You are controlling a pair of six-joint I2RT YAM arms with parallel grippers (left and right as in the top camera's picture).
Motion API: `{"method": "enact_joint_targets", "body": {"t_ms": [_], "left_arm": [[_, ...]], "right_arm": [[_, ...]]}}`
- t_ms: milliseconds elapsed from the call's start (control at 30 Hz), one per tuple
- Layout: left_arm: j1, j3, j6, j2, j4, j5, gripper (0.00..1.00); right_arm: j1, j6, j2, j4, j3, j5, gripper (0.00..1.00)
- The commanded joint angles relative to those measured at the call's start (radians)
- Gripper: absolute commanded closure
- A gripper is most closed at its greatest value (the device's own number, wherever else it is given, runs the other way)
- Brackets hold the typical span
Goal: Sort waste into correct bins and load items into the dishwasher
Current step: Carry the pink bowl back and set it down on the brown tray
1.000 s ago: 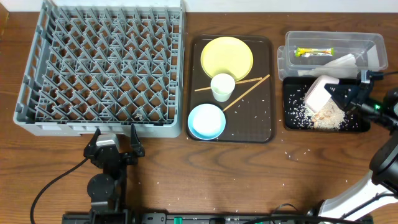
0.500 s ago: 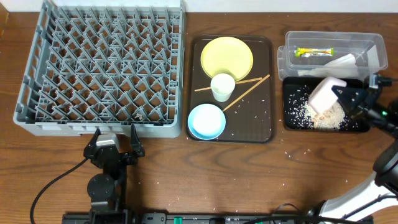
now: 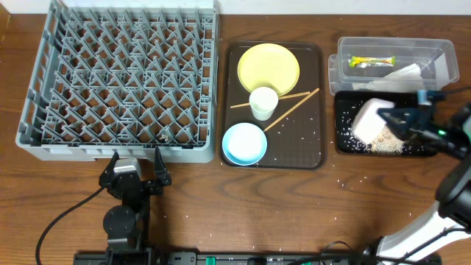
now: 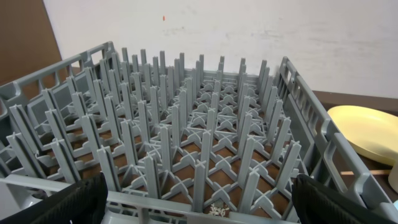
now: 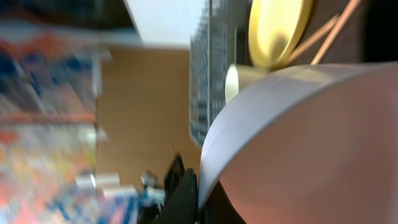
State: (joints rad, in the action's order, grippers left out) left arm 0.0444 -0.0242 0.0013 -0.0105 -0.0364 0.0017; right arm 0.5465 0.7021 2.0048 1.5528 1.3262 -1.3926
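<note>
My right gripper [image 3: 398,122] is shut on the rim of the white bowl [image 3: 370,119] and holds it tipped on its side over the black tray [image 3: 344,144], where rice scraps [image 3: 386,142] lie in a pile. In the right wrist view the bowl [image 5: 298,137] fills the lower right of the frame, pinched at its rim by my finger [image 5: 194,190]. The clear tub [image 3: 443,50] holds the green-yellow wrapper [image 3: 372,61] and the white napkin [image 3: 405,72]. The yellow plate [image 3: 268,66], white cup [image 3: 263,101], blue bowl [image 3: 244,142] and chopsticks [image 3: 294,109] lie on the brown tray [image 3: 313,158]. My left gripper [image 3: 135,163] is open and empty in front of the grey rack [image 3: 125,81].
The left wrist view looks across the rack's pegs [image 4: 199,137] with the plate's edge [image 4: 367,134] at the right. Loose rice grains dot the brown tray and the table in front of the black tray [image 3: 346,182]. A cable runs along the front left.
My right gripper has swung the white bowl to the left and lower over the black tray, and the bowl has tilted. The left arm has not moved.
</note>
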Motion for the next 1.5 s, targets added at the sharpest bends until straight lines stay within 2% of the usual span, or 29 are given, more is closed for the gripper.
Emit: {"method": "enact_joint_targets", "body": {"t_ms": [0,100,167,333,400,533,700,833,1467], "left_arm": [[-0.003,0.020,0.013,0.006,-0.037,-0.012,0.04],[-0.003,0.020,0.013,0.006,-0.037,-0.012,0.04],[-0.003,0.020,0.013,0.006,-0.037,-0.012,0.04],[-0.003,0.020,0.013,0.006,-0.037,-0.012,0.04],[-0.003,0.020,0.013,0.006,-0.037,-0.012,0.04],[-0.003,0.020,0.013,0.006,-0.037,-0.012,0.04],[-0.003,0.020,0.013,0.006,-0.037,-0.012,0.04],[-0.003,0.020,0.013,0.006,-0.037,-0.012,0.04],[-0.003,0.020,0.013,0.006,-0.037,-0.012,0.04]], "right_arm": [[-0.124,0.056,-0.053,0.007,0.061,0.074,0.99],[-0.230,-0.009,-0.086,-0.003,0.135,0.177,0.99],[-0.304,-0.117,-0.108,-0.041,0.187,0.281,0.99],[-0.521,-0.553,-0.189,-0.251,0.226,0.678,0.99],[-0.687,-0.740,-0.217,-0.303,0.226,0.958,0.99],[-0.847,-0.876,-0.207,-0.307,0.219,1.136,0.99],[-0.981,-0.959,-0.178,-0.318,0.201,1.203,0.99],[-1.036,-1.055,-0.147,-0.316,0.192,1.319,0.99],[-1.057,-1.091,-0.025,-0.452,0.107,1.343,0.99]]}}
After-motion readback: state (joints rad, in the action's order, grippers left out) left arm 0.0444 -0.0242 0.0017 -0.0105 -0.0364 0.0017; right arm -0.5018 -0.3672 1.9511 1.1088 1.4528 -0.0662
